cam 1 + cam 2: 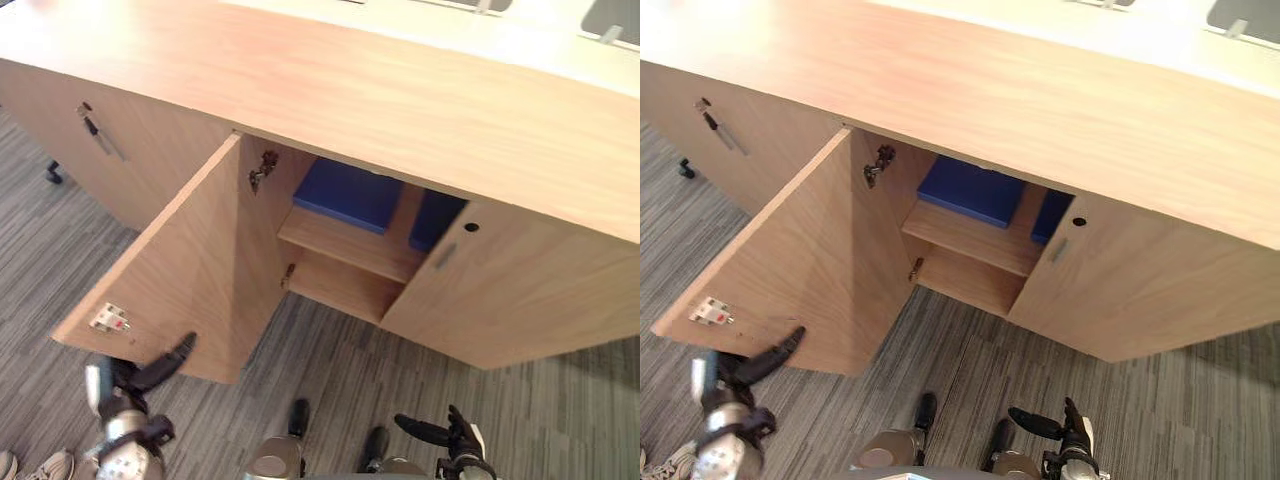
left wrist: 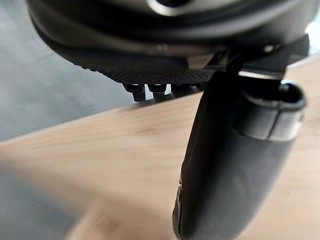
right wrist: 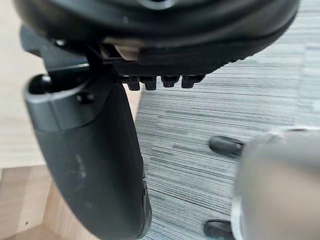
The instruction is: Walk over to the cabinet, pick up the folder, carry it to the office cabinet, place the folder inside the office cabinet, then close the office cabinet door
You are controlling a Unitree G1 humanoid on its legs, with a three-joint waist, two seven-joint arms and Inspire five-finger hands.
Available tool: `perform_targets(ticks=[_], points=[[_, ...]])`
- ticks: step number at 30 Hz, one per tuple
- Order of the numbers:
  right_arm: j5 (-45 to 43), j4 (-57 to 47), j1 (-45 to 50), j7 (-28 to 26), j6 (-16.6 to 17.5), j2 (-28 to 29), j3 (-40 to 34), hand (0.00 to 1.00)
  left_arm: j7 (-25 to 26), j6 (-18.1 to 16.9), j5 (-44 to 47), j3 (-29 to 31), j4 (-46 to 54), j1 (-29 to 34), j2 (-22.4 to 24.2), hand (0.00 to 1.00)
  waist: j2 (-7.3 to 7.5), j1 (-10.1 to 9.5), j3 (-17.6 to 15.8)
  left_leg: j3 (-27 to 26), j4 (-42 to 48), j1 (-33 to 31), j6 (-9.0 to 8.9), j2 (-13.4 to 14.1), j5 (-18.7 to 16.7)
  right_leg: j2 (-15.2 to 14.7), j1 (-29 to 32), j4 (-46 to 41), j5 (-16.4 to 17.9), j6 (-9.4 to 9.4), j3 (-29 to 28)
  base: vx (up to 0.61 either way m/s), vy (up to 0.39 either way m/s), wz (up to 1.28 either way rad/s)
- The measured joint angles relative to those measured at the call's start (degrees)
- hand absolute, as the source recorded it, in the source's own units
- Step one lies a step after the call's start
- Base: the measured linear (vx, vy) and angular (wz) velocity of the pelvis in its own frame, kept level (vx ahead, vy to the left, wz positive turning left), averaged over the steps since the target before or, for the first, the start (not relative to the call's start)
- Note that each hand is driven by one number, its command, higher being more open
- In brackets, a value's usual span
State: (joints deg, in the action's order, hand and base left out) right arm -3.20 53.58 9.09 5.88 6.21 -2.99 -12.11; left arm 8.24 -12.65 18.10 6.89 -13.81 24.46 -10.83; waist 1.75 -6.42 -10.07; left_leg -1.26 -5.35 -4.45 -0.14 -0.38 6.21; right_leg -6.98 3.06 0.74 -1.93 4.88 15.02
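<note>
The left hand [image 1: 140,378], fingers stretched straight and holding nothing, reaches up to the lower edge of the open door [image 1: 170,270]; whether it touches the wood is hard to tell. Well beyond it, the blue folder [image 1: 345,195] lies flat on the shelf [image 1: 345,245] inside the office cabinet [image 1: 350,90]. Right of it, a blue patch [image 1: 432,222] is half hidden behind the closed door [image 1: 520,290]. The right hand [image 1: 452,436] hangs spread and empty over the carpet [image 1: 340,380]

left hand [image 1: 135,383]: low left, fingers straight, empty | right hand [image 1: 458,437]: low right, fingers straight, empty
</note>
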Motion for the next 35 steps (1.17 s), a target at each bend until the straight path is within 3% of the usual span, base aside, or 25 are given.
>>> perform_targets(ticks=[4,9,13,16,18,19,21,23,29,35], points=[[-0.13,-0.27,-0.34,-0.14,-0.07,0.79,0.07,1.0,-4.62,1.67,-4.68,-10.63,-3.64,1.78,0.77,1.0,0.48,1.88,0.3,-4.37,-0.01,-0.01,0.02,-0.26,-0.02,-0.03,2.58,-1.38,0.21,0.91,-6.13,-0.07,0.057,-0.46],[-0.03,-0.28,-1.61,-0.39,-0.13,1.87,1.84,1.0,-8.0,2.77,-13.1,-19.39,-4.79,-3.83,1.75,1.0,2.19,7.54,2.37,-12.97,-0.01,0.37,1.13,-0.46,-0.86,0.21,6.37,-1.26,0.02,1.81,-15.1,-0.02,0.08,-0.93],[0.15,-1.03,-2.09,-0.34,-0.31,1.7,3.08,1.0,-7.7,2.7,-17.62,-19.33,-4.75,-14.86,0.49,1.0,2.45,10.73,2.89,-17.79,-0.03,1.26,1.17,-0.43,-1.61,0.43,6.84,0.39,0.02,1.86,-18.67,-0.02,0.052,-0.72],[0.56,-1.12,-2.61,-0.49,-0.33,1.07,4.26,1.0,-5.52,2.66,-22.09,-15.3,-4.79,-22.66,-3.25,1.0,2.4,12.46,2.91,-19.94,-0.03,2.03,0.91,-0.17,-2.03,0.75,6.79,1.31,0.02,1.85,-19.96,0.0,0.014,-0.46],[0.58,-1.11,-2.51,-0.49,-0.33,0.45,4.76,1.0,-4.21,2.78,-24.06,-12.87,-5.29,-25.23,-5.61,1.0,2.3,12.88,2.94,-20.0,-0.04,2.11,0.83,0.0,-2.09,0.94,6.52,1.68,0.0,1.81,-19.91,0.18,-0.02,-0.02],[1.11,-0.83,0.55,-0.97,-0.57,-1.85,5.27,1.0,-0.62,4.12,-26.57,-7.34,-13.54,-30.09,-10.33,1.0,0.93,12.81,3.63,-18.77,-0.02,3.56,0.42,-0.22,-3.2,0.96,4.63,2.2,-2.34,-0.61,-19.29,0.34,-0.032,0.31],[1.12,-0.55,0.55,-1.12,-0.6,-1.65,5.25,1.0,-0.56,4.75,-26.58,-7.35,-14.11,-30.02,-10.33,1.0,0.9,12.78,3.61,-18.39,0.03,3.91,0.36,-0.48,-3.74,0.78,4.18,2.2,-5.07,-0.86,-19.33,0.26,-0.027,0.21],[1.12,-0.52,-0.14,-1.13,-0.6,-1.75,5.2,1.0,0.11,4.8,-26.59,-7.32,-14.2,-29.2,-10.3,1.0,0.71,11.98,3.64,-18.02,0.28,4.06,0.56,-0.3,-3.69,1.22,3.78,2.58,-5.5,-0.28,-18.98,0.16,-0.034,0.0],[1.02,-1.35,-3.55,-0.89,-0.59,-1.78,2.78,1.0,-2.25,4.36,-23.13,-6.77,-18.84,-21.13,-1.84,1.0,0.17,11.73,3.59,-13.06,0.31,4.58,0.57,0.32,-3.69,1.61,1.15,4.04,-5.11,-0.82,-14.99,0.09,-0.055,0.25],[1.06,-2.96,-3.55,-0.37,-0.5,-2.24,1.09,1.0,-4.7,5.35,-21.25,-5.7,-27.45,-12.22,1.35,1.0,-1.01,10.11,3.77,-10.91,0.19,4.86,0.59,0.66,-3.45,1.77,0.83,2.03,-3.31,-1.19,-13.01,-0.05,-0.035,0.17]])
